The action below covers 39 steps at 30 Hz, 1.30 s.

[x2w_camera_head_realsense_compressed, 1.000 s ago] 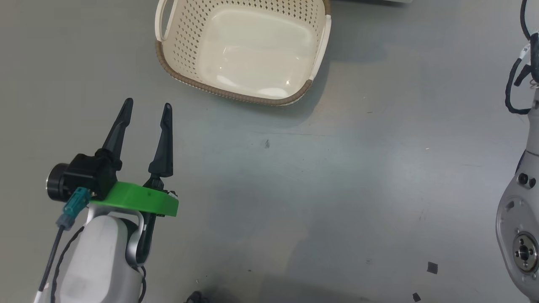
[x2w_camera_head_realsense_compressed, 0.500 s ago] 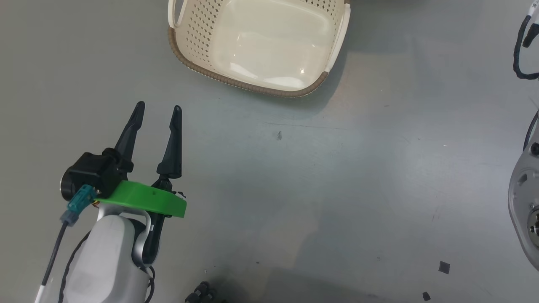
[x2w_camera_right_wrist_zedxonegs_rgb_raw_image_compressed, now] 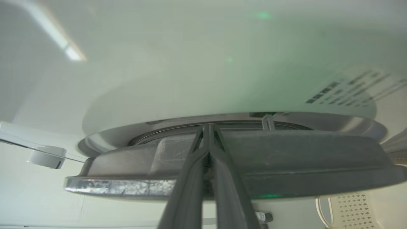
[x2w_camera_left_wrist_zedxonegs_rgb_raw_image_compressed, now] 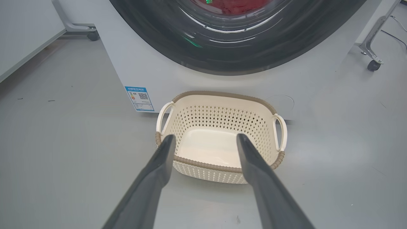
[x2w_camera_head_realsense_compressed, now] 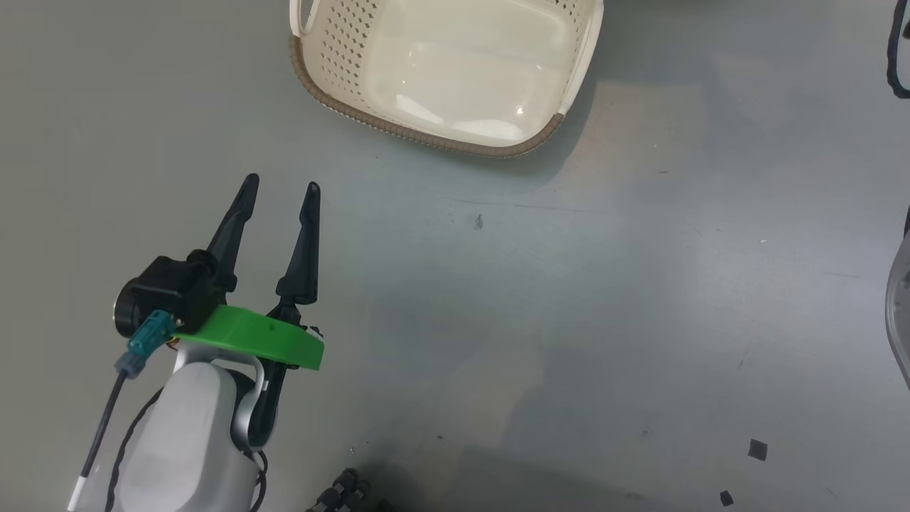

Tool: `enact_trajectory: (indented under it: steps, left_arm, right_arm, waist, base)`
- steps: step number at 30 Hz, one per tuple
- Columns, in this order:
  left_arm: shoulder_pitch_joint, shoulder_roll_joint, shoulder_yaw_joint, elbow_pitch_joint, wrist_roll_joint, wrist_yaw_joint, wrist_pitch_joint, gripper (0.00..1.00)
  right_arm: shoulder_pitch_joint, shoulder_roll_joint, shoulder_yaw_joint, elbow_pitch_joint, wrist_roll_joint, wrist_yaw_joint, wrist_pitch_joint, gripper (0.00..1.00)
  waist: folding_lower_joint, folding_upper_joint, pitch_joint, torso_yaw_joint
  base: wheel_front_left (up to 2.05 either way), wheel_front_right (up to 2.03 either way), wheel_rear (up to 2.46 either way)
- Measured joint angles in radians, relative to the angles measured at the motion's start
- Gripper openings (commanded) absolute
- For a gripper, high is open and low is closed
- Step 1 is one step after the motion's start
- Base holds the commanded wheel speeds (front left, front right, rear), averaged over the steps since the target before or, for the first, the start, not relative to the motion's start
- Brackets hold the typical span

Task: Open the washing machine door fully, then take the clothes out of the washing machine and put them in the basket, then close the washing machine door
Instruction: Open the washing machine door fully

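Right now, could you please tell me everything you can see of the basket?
The basket is a small cream plastic tub, rounded-rectangular, with diamond-perforated walls, a brown woven-look rim and a loop handle at each end. It stands upright and empty on the grey floor, close in front of the washing machine.

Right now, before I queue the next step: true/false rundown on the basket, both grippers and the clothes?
1. The basket is empty. True.
2. The left gripper is shut. False: it is open and holds nothing.
3. The red clothes show behind the glass of the washing machine door. True.
4. The right gripper has its fingers spread wide. False: they are together, tips at the door's edge.
5. The basket stands on top of the washing machine. False: it stands on the floor in front of it.
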State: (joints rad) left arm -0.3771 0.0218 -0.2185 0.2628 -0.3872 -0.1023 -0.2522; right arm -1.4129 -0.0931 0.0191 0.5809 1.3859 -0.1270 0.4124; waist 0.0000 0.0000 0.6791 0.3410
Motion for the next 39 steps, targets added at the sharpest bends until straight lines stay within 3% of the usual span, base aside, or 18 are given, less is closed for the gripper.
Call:
enact_trajectory:
  steps: [9, 27, 39]
  left_arm:
    - [-0.014, 0.0, -0.012, 0.005, -0.01, 0.0, 0.0, 1.0]
    - [-0.019, 0.0, 0.0, 0.015, -0.005, 0.0, 0.0, 1.0]
    - [-0.019, -0.001, 0.017, 0.018, 0.011, 0.0, 0.0, 1.0]
  right_arm:
    - [-0.023, -0.013, -0.006, 0.074, 0.085, 0.0, 0.024, 0.0]
    - [-0.048, -0.018, 0.03, 0.168, 0.11, 0.0, 0.1, 0.0]
    - [0.02, -0.012, 0.053, 0.22, 0.156, 0.012, 0.145, 0.0]
  waist:
    - [0.0, 0.0, 0.003, 0.005]
    - [0.0, 0.0, -0.023, -0.006]
    - [0.0, 0.0, -0.085, -0.026]
  base:
    - [0.0, 0.0, 0.0]
    - [0.0, 0.0, 0.0]
    - [0.0, 0.0, 0.0]
